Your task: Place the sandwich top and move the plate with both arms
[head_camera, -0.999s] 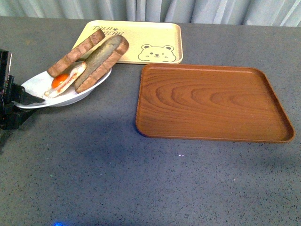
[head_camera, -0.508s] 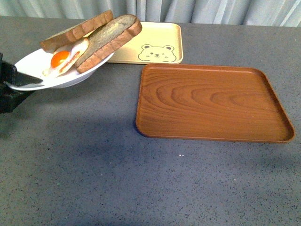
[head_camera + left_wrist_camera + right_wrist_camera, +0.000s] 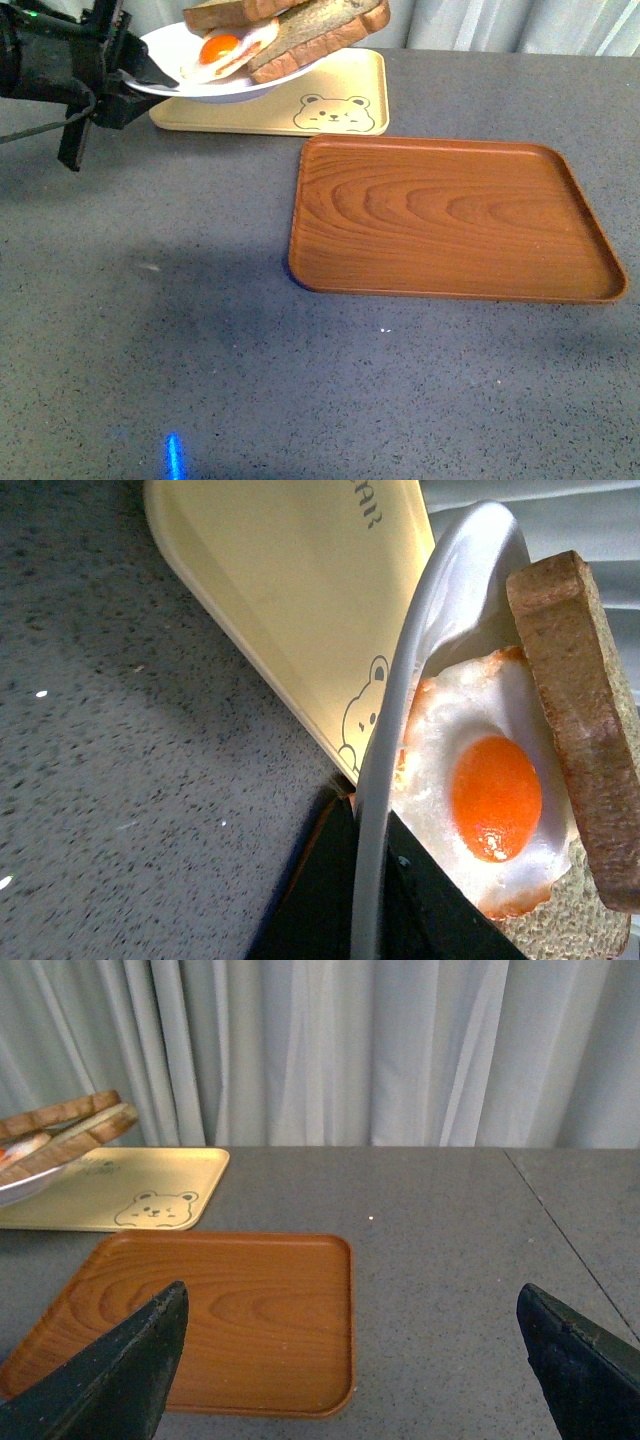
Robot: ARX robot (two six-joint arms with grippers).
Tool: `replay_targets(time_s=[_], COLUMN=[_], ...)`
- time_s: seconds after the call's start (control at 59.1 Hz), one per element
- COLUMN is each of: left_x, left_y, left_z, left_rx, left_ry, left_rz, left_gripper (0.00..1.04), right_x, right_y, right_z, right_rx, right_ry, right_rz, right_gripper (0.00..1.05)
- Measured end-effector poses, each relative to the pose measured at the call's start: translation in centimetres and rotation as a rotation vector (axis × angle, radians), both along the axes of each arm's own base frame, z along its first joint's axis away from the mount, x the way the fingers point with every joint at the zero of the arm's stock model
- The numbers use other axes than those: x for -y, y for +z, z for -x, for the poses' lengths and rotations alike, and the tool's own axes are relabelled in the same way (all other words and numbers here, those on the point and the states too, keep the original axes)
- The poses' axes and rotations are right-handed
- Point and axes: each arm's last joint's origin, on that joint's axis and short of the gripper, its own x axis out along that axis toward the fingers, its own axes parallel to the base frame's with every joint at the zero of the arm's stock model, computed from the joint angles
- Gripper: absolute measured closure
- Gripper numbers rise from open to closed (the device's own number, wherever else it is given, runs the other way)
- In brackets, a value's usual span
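left gripper (image 3: pixel 128 80) pinches the plate (image 3: pixel 222 94) by its left edge, up in the air; the wooden tray (image 3: pixel 450 215) sits right and nearer. right gripper (image 3: pixel 350 1298) hangs wide open, well apart.

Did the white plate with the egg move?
Yes. The plate rose and shifted right: before it sat beside the bear tray, now it hangs over the tray's left part.
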Motion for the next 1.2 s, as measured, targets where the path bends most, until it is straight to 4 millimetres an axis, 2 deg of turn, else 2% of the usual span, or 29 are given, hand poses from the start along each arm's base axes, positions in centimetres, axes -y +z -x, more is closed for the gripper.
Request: replay_targets(time_s=[0.271, 0.593, 0.813, 1.033, 1.067, 1.202], left_x=[2.3, 3.7, 4.2, 4.4, 4.4, 4.4], left_y=[-1.4, -3.9, -4.4, -4.7, -4.8, -5.0], left_z=[-4.4, -8.8, -10.7, -11.4, -11.4, -11.4], left_rx=[-0.031, -0.104, -0.130, -0.132, -0.133, -0.121], left_ry=[-0.050, -0.056, -0.078, -0.094, -0.096, -0.109], left_rz=[-0.027, -0.048, -0.051, -0.053, -0.051, -0.041], left_gripper=[1.02, 1.02, 1.02, 1.02, 1.01, 0.80], right_x=[0.0, 0.0, 0.0, 0.0, 0.0, 0.0], right_y=[0.0, 0.0, 0.0, 0.0, 0.0, 0.0], right_z=[0.0, 0.0, 0.0, 0.0, 0.0, 0.0], right_rx=[0.000, 0.000, 0.000, 0.000, 0.000, 0.000], right_ry=[0.000, 0.000, 0.000, 0.000, 0.000, 0.000], right_rz=[0.000, 0.000, 0.000, 0.000, 0.000, 0.000], right_gripper=[0.09, 0.09, 0.09, 0.09, 0.09, 0.09])
